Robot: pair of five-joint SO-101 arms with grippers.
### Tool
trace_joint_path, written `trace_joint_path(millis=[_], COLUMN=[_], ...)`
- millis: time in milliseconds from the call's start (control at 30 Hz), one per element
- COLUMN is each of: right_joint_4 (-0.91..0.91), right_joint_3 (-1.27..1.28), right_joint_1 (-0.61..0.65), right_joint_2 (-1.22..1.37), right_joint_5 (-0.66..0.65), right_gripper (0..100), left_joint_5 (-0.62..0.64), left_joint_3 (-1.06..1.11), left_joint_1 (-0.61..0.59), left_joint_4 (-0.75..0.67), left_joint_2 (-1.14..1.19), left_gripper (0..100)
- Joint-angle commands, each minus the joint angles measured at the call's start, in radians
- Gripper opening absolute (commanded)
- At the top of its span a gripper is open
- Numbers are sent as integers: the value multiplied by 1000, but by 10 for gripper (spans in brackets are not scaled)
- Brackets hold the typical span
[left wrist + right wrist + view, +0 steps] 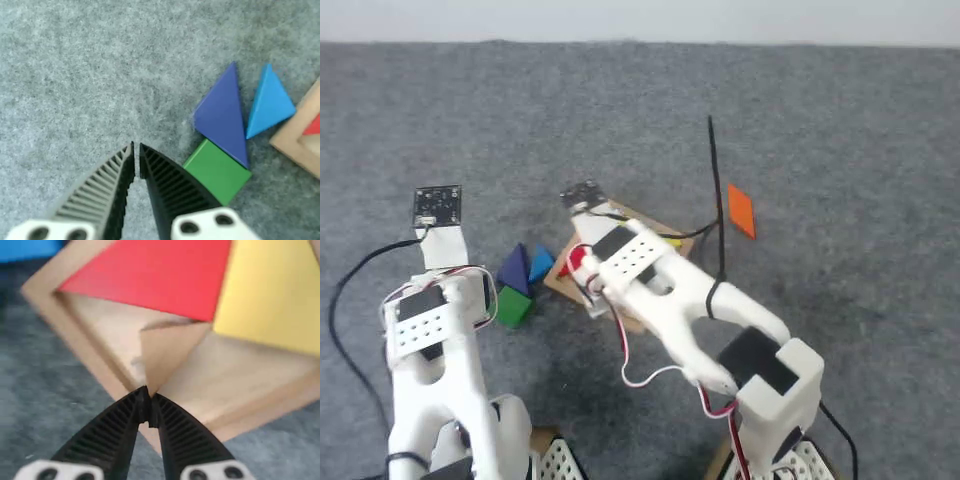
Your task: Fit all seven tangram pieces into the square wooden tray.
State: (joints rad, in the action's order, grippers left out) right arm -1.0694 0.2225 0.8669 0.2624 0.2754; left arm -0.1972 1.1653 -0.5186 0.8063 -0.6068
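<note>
Right gripper (pixel 146 396) up close, pinching the tip of the tan wooden triangle (pixel 170 350), its broad edge facing the red triangular piece (pixel 160 275) over the bare floor of the square wooden tray (pixel 70 325), while the left gripper (pixel 136 150), nearly closed and empty, hangs beside the green square block (pixel 217 170).

R arm (pixel 670 290) hides most of tray (pixel 558 284).

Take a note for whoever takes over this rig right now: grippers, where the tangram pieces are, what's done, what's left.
Left gripper: shut, empty, over carpet beside the green square.
Right gripper: shut on the tan triangle, over the tray.
Done: red piece and yellow piece in the tray.
To do: seat the tan triangle; dark blue triangle, light blue triangle, green square and orange parallelogram lie on the carpet.
</note>
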Motion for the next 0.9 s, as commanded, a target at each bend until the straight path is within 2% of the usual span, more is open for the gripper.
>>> trace_joint_path(millis=[0,333,400,567,633,767,867], right_joint_4=[18,-116,-117,-62,-45,-50,-76], right_joint_3=[-100,-213,-224,-193,-169,-140,-101], right_joint_1=[42,50,48,-15,-51,-84,-65], right_joint_2=[-73,-77,-76,-64,-64,-65,-65], right_joint_5=[3,3,-31,-497,-651,-865,-1020], right_gripper=[9,9,9,12,49,218,236], left_joint_5=[5,6,6,6,6,6,6], left_joint_3=[-36,-36,-36,-36,-36,-36,-36], left_joint_1=[-8,-9,-9,-9,-9,-9,-9], left_joint_4=[-21,-21,-21,-20,-20,-21,-21], left_joint_2=[-29,-29,-29,-29,-29,-29,-29], left_gripper=[13,13,13,13,13,13,13])
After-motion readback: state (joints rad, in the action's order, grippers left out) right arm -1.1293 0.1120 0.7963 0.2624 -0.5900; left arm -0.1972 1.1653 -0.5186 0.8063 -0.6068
